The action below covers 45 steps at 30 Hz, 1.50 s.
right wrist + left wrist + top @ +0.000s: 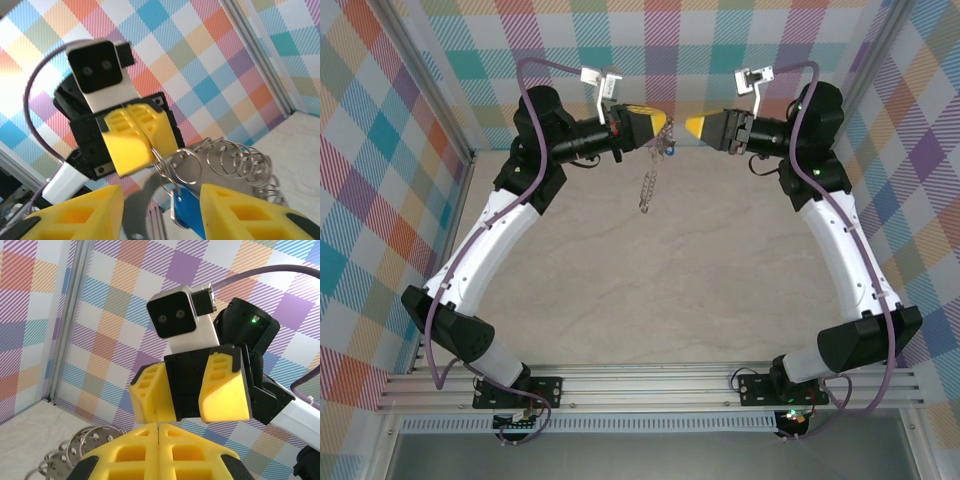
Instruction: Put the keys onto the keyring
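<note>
Yellow fingertips of the right gripper (pixel 161 202) are being seen closest in the right wrist view. They are being held spread apart, with nothing being gripped between them. Just beyond them, in the gap, the key (pixel 187 216) is being seen hanging from one of the small loops (pixel 220 152) of the keyring (pixel 250 170). A loop is being pinched by the left gripper (pixel 144 146), whose fingers are being pressed together on it. The keyring is thus being held up in the air over the far side of the table (pixel 670 290), with the rest of its loops dangling below. In the top view the two grippers are being pointed tip to tip, near each other but apart.

Progress is being judged as nearly complete. The key appears to be threaded on a loop already, though the exact join is too small to confirm. What seems to be left is the closing of the right gripper on the keyring and the opening of the left one.

Being counted: one key, one keyring, two grippers. The small loops are many, and their exact number cannot be told.
</note>
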{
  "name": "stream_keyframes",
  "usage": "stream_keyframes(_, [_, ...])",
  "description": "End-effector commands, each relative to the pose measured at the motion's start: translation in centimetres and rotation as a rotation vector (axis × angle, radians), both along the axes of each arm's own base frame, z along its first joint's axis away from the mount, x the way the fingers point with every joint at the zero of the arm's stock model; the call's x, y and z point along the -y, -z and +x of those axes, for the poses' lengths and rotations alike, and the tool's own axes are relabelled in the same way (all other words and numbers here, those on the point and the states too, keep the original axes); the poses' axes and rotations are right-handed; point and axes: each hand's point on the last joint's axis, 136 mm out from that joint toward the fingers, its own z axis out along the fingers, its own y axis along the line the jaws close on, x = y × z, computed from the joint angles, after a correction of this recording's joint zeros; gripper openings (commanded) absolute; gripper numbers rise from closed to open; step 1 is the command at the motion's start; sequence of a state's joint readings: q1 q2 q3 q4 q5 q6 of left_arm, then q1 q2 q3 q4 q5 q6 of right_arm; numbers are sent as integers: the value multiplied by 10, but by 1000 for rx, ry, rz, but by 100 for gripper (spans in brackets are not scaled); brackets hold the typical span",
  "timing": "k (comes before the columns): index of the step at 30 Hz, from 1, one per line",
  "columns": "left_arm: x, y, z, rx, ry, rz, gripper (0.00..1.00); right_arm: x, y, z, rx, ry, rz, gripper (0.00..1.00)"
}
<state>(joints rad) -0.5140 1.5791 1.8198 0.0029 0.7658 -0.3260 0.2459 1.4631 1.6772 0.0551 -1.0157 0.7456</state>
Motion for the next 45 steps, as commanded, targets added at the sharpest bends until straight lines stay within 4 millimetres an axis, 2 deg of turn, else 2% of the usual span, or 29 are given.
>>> stream_keyframes(1, [-8, -25, -14, 75, 6, -45, 0, -2, -15, 6, 21, -9, 72, 42])
stream_keyframes(7, [-8, -25, -14, 73, 5, -44, 0, -13, -18, 8, 17, -45, 89, 37])
stream_keyframes(13, [-8, -25, -13, 75, 2, -46, 0, -24, -10, 5, -1, -74, 82, 33])
stream_keyframes(27, [-8, -24, -11, 74, -8, -47, 0, -32, 3, -3, -34, -112, 66, 17])
stream_keyframes(33, [-6, -21, -8, 68, -7, -44, 0, -34, 2, -5, -32, -118, 68, 19])
stream_keyframes(40, [-6, -19, -8, 62, -3, -42, 0, -36, -4, -4, -21, -121, 76, 13])
stream_keyframes(45, [-5, -17, -8, 59, 2, -38, 0, -37, -6, -2, -25, -122, 85, 13])
